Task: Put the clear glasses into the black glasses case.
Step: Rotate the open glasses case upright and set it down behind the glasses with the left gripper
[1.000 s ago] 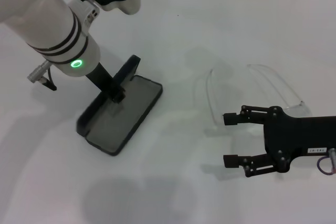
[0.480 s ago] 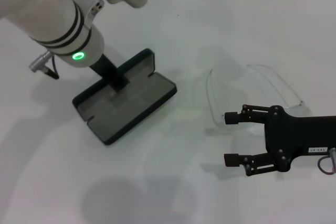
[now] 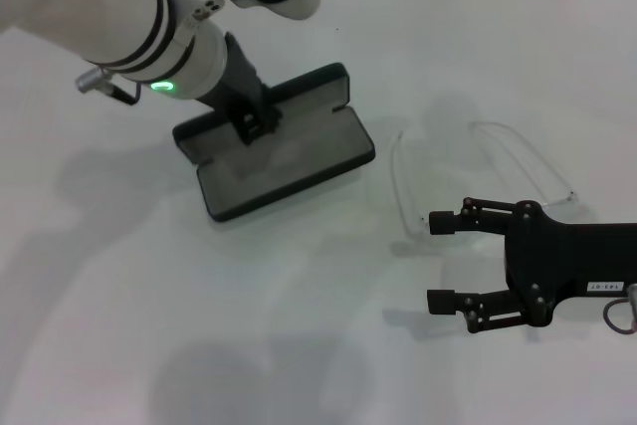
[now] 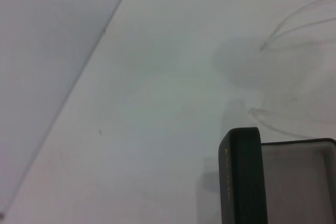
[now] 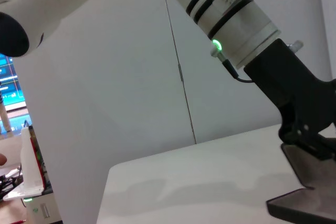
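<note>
Starting on your left, the left gripper (image 3: 251,118) is on the matte black hinged glasses case (image 3: 284,151), and its fingers look pinched onto the case's raised lid edge, though the arm body covers a lot of the contact, so you can't see the grip cleanly. The case is held open above the plain white table (image 3: 299,325), grey lining facing up, lid standing along the far side. From the left wrist view you only get a corner of the case (image 4: 247,177) with a bit of that grey inside, plus the thin arm tips of the clear colourless plastic glasses (image 4: 294,24) just beyond it on the table. Moving right in the head view, the glasses (image 3: 478,176) lie flat on the table, near the case but not touching it, arms unfolded and pointing away from the robot. Furthest right, your right gripper (image 3: 446,260) is held up beside the glasses with its black fingers spread wide apart and nothing between them; the upper fingertip is right by the front end of the nearer glasses arm. The right wrist view mostly shows the left arm (image 5: 236,19) and a slice of the case (image 5: 310,192).
</note>
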You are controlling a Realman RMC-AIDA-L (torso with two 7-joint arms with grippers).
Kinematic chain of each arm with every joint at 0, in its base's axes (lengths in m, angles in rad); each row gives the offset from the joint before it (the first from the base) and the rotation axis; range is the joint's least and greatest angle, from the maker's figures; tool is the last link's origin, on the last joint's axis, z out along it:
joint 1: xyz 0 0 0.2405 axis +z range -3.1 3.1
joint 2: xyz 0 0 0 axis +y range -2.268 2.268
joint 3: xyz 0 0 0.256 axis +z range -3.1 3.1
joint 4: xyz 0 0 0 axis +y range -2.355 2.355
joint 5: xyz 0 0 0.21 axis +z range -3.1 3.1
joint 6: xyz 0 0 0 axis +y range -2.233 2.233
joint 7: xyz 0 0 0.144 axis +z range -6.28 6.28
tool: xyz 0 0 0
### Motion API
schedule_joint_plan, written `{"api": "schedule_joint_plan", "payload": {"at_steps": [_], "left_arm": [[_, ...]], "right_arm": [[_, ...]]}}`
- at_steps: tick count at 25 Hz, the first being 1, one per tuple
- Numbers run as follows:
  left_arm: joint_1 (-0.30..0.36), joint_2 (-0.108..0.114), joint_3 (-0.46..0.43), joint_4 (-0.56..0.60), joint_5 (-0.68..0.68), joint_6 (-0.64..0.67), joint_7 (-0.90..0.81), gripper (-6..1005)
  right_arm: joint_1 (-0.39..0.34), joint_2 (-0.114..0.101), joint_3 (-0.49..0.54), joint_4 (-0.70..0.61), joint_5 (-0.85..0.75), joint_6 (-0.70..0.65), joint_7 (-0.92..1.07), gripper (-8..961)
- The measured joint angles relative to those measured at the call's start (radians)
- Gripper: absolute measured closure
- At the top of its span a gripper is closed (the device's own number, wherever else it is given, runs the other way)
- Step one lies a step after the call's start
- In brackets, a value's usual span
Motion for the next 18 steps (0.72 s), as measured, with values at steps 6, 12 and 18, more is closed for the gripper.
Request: {"api": "schedule_joint_plan", "payload": {"at_steps": [6,12,18], "left_arm": [[0.011,0.0,0.013,-0.007,-0.06,-0.028,0.2,806],[0.011,0.0,0.02,-0.015,-0.139,0.004,0.369,806],[0.008,-0.001,0.047,-0.025,-0.129,-0.026,0.388,806]], "right_arm": [[0.0,-0.001,0.001,0.009,0.015,-0.004,-0.009,97],[0.0,-0.003,0.001,0.009,0.016,-0.005,-0.009,99],[0.009,-0.003,0.001,0.008,0.021,-0.002,-0.009,102]]}}
